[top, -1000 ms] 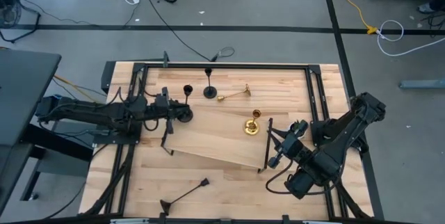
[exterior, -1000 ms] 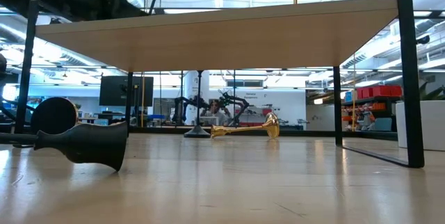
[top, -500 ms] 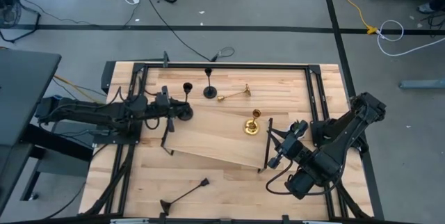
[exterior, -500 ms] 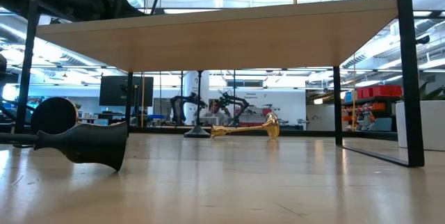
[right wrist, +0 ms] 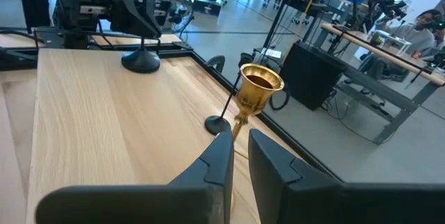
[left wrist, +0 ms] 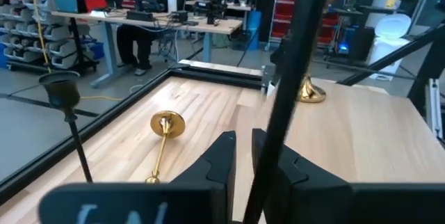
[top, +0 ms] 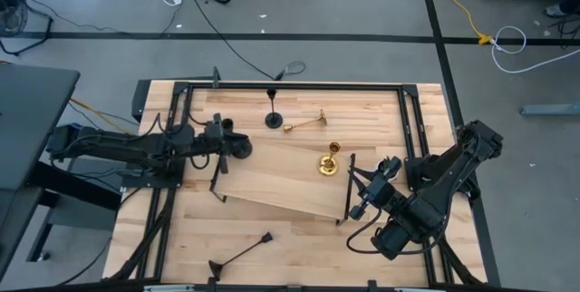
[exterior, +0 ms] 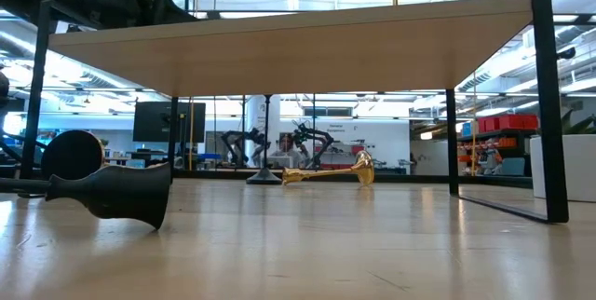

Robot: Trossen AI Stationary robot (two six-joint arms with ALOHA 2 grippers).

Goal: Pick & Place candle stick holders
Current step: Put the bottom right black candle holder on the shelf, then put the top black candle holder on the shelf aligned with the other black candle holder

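My left gripper is opening around a black candle stick holder at the far left corner of the raised wooden board. A gold holder stands upright on the board's right part. On the table behind the board, a black holder stands upright and a gold one lies on its side. Another black holder lies near the table's near edge. My right gripper is slightly open and empty at the board's right end. My left gripper has the black holder's thin stem between its two fingers, which come level from the table's left and lie across the stem. The holder's round base sits on the board, and the stem rises past the fingers.
The board stands on thin black bar legs with free room beneath it. The lying black holder and the lying gold one show under it. Black frame rails run around the table top.
The black holder in my left gripper has tipped: its cup top, which stood out toward the table's far edge, has swung back over my left gripper, while its base stays on the board. In the low view its stem has gone from slanted to upright.
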